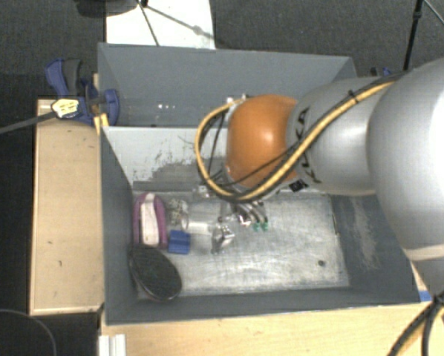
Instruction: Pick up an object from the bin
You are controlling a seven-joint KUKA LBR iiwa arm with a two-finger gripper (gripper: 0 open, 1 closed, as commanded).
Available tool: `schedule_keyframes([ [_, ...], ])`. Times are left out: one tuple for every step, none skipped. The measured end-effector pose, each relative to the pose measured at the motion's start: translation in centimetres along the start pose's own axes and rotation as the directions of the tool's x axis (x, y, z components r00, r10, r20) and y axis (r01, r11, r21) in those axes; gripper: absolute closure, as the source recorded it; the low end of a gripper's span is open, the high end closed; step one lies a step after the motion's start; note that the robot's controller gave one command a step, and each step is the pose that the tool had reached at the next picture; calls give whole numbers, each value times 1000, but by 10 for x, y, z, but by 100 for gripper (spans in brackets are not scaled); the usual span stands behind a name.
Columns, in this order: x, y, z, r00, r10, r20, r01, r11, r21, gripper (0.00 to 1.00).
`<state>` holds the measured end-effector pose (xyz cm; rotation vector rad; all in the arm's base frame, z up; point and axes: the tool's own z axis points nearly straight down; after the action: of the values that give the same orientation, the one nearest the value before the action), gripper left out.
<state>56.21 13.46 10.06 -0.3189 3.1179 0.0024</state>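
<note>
Grey metal bin (311, 277): we count one purple plastic pack (149, 221), one small blue block (179, 242) and one black oval disc (155, 273). Whether the gripper (223, 237) is spread, we cannot tell.

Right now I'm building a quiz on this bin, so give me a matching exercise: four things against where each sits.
Things: 1 black oval disc; 2 small blue block; 3 purple pack; 4 gripper.
Places: a along the bin's left wall, farther back; b mid-floor, below the orange cover; c near-left corner; d just right of the purple pack's near end.
Pairs: 1-c, 2-d, 3-a, 4-b.
</note>
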Motion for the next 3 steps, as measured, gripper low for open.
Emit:
schedule_keyframes([
  [2,14,30,998,-64,-4,64,998,4,0],
  [1,13,29,998,-57,-3,57,998,1,0],
  [2,13,28,998,-57,-7,57,998,1,100],
])
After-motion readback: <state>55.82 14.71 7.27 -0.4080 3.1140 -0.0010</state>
